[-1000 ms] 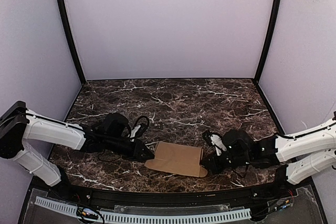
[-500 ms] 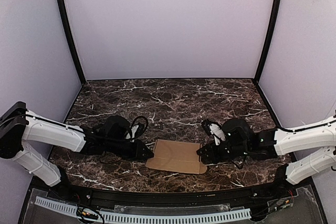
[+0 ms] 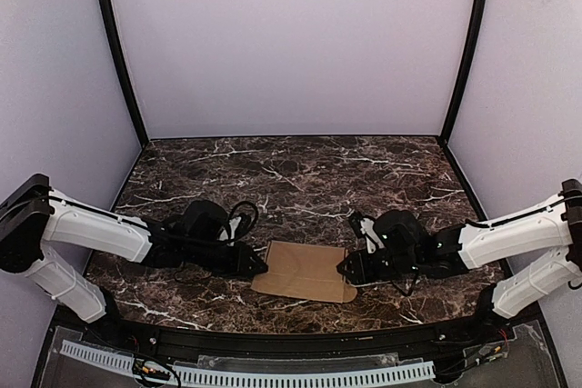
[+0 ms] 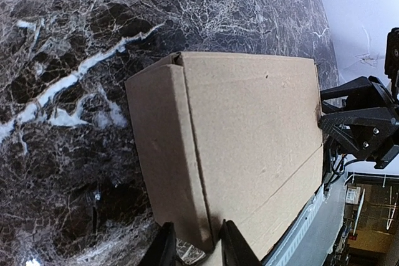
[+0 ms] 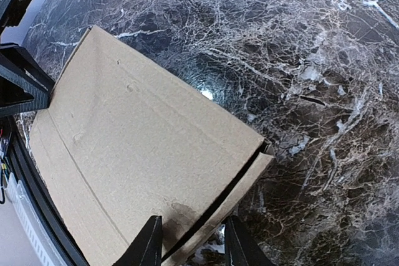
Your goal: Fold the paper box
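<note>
The paper box (image 3: pixel 305 272) sits on the marble table near the front edge, plain brown and folded, with creases and a narrow flap at each end. My left gripper (image 3: pixel 260 266) is at its left end. In the left wrist view its fingers (image 4: pixel 166 250) stand apart astride the crease of the left flap (image 4: pixel 163 154), so the left gripper (image 4: pixel 196 252) is open. My right gripper (image 3: pixel 346 272) is at the right end. In the right wrist view the right gripper (image 5: pixel 190 246) is open, with its fingers (image 5: pixel 149 242) astride the box's (image 5: pixel 137 154) edge flap.
The dark marble table (image 3: pixel 300 179) is enclosed by lilac walls at the back and sides. A black rail (image 3: pixel 273 338) runs along the front edge, just below the box. Both arms lie low across the table's near corners.
My right gripper has opened at the box's right end. The box has shifted slightly. The left gripper has barely moved.
</note>
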`<state>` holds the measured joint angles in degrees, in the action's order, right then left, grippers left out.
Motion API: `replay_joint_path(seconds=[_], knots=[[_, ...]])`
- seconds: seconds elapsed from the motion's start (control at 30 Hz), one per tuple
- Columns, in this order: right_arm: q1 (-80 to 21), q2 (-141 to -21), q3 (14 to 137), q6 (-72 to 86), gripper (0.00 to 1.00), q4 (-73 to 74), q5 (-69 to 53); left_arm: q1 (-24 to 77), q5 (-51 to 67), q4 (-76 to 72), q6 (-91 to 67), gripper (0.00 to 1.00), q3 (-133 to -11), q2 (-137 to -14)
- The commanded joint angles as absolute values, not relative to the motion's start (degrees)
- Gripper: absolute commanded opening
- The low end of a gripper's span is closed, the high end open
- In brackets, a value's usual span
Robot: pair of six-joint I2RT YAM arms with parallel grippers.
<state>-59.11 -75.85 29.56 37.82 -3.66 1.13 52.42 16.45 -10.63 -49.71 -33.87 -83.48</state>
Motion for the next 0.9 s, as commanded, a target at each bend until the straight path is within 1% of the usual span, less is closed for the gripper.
replay_joint_path(seconds=[0.0,0.07,0.27,0.47,0.67,0.87], knots=[[-58.46,-76.38,28.10,41.54,0.34,-5.55,1.87,52.79,16.00,-10.32,-48.71,0.28,-35.12,-83.78],[-58.26,-76.50,27.50,42.02,0.32,-6.00,1.52,52.77,15.45,-10.30,-48.05,0.32,-35.16,-83.05],[-58.06,-76.80,25.57,42.69,0.21,-7.72,1.13,51.97,15.34,-10.58,-46.53,0.45,-34.83,-80.92],[-58.01,-76.35,24.61,42.36,0.15,-8.07,1.45,50.14,19.08,-15.17,-47.79,0.54,-32.72,-80.93],[-57.93,-74.75,22.79,43.00,0.09,-8.39,2.33,49.47,21.72,-20.97,-51.53,0.58,-29.89,-83.31],[-57.87,-74.31,21.41,43.74,0.07,-9.11,2.75,49.47,24.59,-26.91,-56.09,0.58,-27.28,-85.53]])
